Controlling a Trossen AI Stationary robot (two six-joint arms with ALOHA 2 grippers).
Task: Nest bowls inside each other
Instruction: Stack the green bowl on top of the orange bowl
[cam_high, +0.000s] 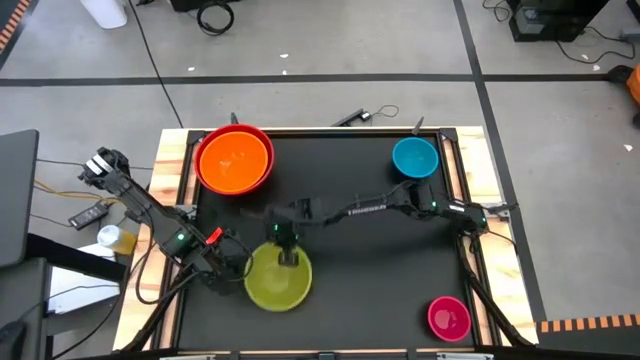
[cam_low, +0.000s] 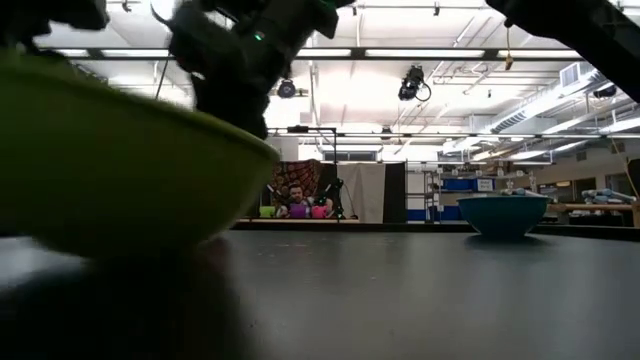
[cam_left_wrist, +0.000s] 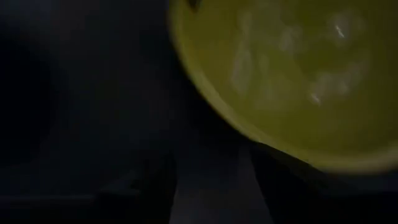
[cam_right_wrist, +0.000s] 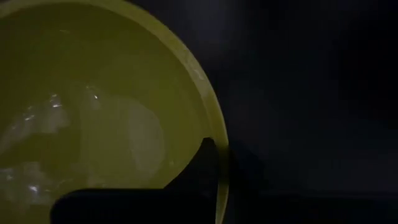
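Black matting covers the table (cam_high: 360, 300), which has pale wooden edges and stands on a grey floor crossed by dark tape lines. Beyond it, the low view shows a large hall with strip lights, shelving and a seated person (cam_low: 297, 203) far back.

Largest, the red bowl (cam_high: 262, 143) sits upright at the table's far left corner with the orange bowl (cam_high: 233, 161) nested inside it; both open upward. Round as the bowls are, none has a long axis to tell.

The green bowl (cam_high: 277, 280) is at the near edge, left of centre, mouth up, and in the low view it looks tilted and off the mat. The right gripper (cam_high: 289, 254) reaches across from the right side and is clamped on its far rim, one finger inside the bowl. The left gripper (cam_high: 236, 266) is just beside the bowl's left side, its fingers spread wide and holding nothing.

The blue bowl (cam_high: 414, 157) stands upright at the far right. The pink bowl (cam_high: 449, 317), the smallest, stands upright at the near right corner.
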